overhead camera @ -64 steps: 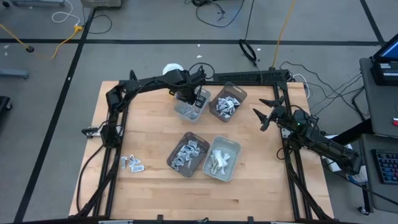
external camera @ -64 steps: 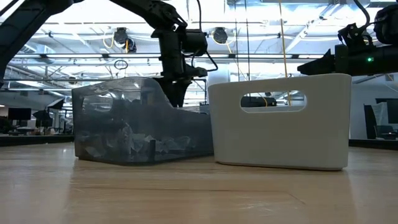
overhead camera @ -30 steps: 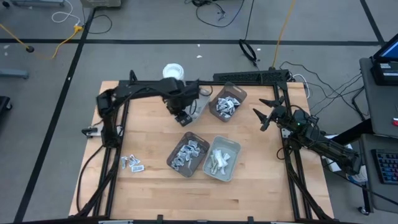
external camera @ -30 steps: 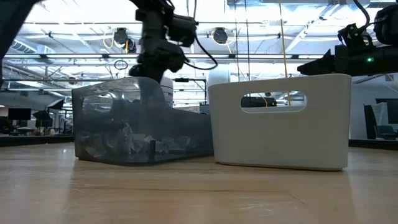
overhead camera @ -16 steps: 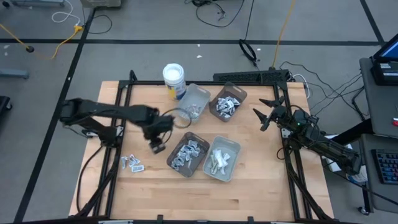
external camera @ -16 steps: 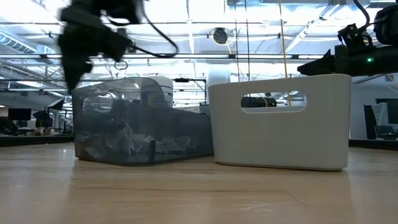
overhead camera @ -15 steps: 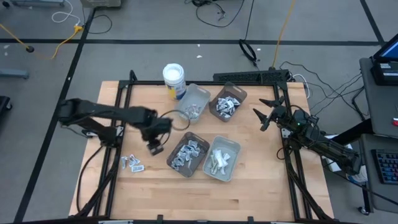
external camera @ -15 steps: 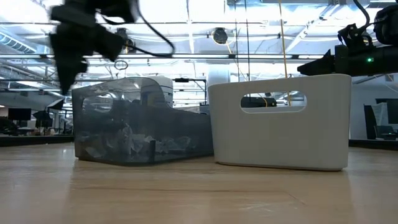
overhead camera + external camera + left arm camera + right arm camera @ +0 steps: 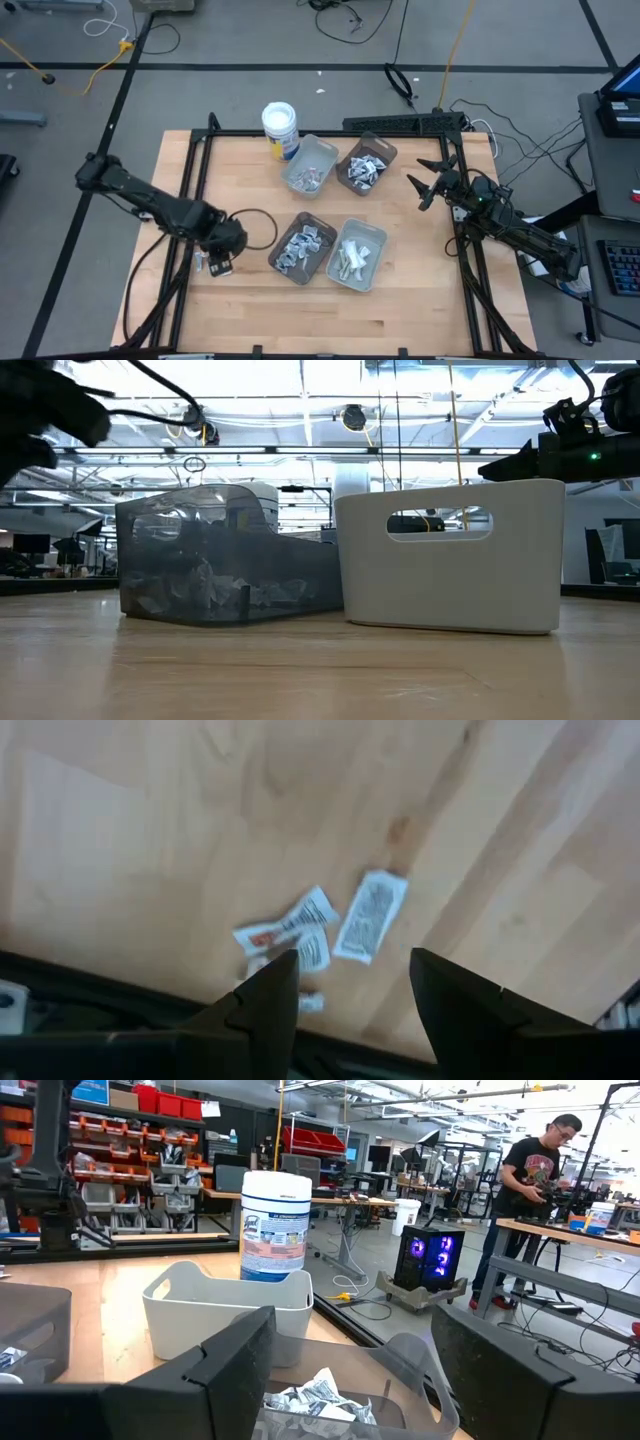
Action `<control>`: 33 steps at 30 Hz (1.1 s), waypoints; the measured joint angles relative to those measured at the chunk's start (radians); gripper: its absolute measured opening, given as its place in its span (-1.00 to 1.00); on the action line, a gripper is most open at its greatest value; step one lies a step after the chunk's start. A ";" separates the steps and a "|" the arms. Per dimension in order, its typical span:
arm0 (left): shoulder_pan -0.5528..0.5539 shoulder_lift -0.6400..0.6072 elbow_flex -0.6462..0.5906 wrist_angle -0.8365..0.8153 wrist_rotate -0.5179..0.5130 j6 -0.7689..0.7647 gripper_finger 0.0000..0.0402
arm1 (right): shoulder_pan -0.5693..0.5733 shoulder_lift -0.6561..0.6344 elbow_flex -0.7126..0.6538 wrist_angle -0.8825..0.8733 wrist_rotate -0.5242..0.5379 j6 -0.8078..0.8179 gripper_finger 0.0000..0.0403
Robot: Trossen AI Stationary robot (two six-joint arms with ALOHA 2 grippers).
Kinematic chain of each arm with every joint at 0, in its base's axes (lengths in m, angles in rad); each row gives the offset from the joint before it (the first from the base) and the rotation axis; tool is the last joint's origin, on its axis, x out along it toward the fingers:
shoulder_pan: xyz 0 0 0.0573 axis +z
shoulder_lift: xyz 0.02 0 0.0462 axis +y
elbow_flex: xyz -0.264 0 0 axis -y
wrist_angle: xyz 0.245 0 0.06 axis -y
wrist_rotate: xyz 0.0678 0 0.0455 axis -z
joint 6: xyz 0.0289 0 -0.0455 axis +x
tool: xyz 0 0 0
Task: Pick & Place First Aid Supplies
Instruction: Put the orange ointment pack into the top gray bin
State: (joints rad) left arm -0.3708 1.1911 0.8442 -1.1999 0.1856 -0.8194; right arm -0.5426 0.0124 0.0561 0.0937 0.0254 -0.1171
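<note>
A few loose first aid supplies, small white printed packets (image 9: pixel 290 935) (image 9: pixel 370 917), lie flat on the wood near the table's left side (image 9: pixel 203 263). My left gripper (image 9: pixel 221 262) hangs over them, pointing down, open, with its fingertips (image 9: pixel 350 985) above the packets and nothing between them. More packets fill the trays: two at the far middle (image 9: pixel 309 165) (image 9: pixel 366 163) and two nearer (image 9: pixel 302 247) (image 9: pixel 356 254). My right gripper (image 9: pixel 430 180) waits open and empty at the table's right side (image 9: pixel 350 1370).
A white round tub with a blue label (image 9: pixel 280 127) stands at the far edge beside the trays. In the low view the grey tray (image 9: pixel 225 565) and the white tray (image 9: pixel 450 555) stand side by side. Black frame rails (image 9: pixel 190 200) run along the table's left and right. A person stands far off (image 9: pixel 530 1170).
My left gripper has swung from beside the far-left tray toward the table's left and near edges, sinking a little and rolling its wrist, and now hangs over the loose packets. The trays and packets have stayed put.
</note>
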 joint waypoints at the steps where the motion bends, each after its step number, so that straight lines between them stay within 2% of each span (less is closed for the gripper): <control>1: -0.021 -0.003 -0.001 0.000 0.000 -0.012 -0.04 | 0.000 0.000 0.000 0.000 0.000 0.000 0.31; 7: -0.121 0.016 -0.001 0.013 -0.002 -0.073 -0.10 | 0.000 0.000 0.000 0.000 0.000 0.000 0.31; 16: -0.211 0.110 -0.002 0.138 -0.037 -0.130 -0.09 | 0.000 0.000 0.000 0.000 0.000 0.000 0.31; 26: -0.248 0.197 -0.067 0.229 -0.031 -0.185 -0.03 | 0.000 0.000 0.000 0.000 0.000 0.000 0.31; 33: -0.255 0.255 -0.088 0.293 -0.040 -0.166 -0.09 | 0.000 0.000 0.000 0.000 0.000 0.000 0.31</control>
State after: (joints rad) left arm -0.6254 1.4458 0.7558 -0.9066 0.1452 -0.9856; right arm -0.5426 0.0128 0.0563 0.0937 0.0254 -0.1172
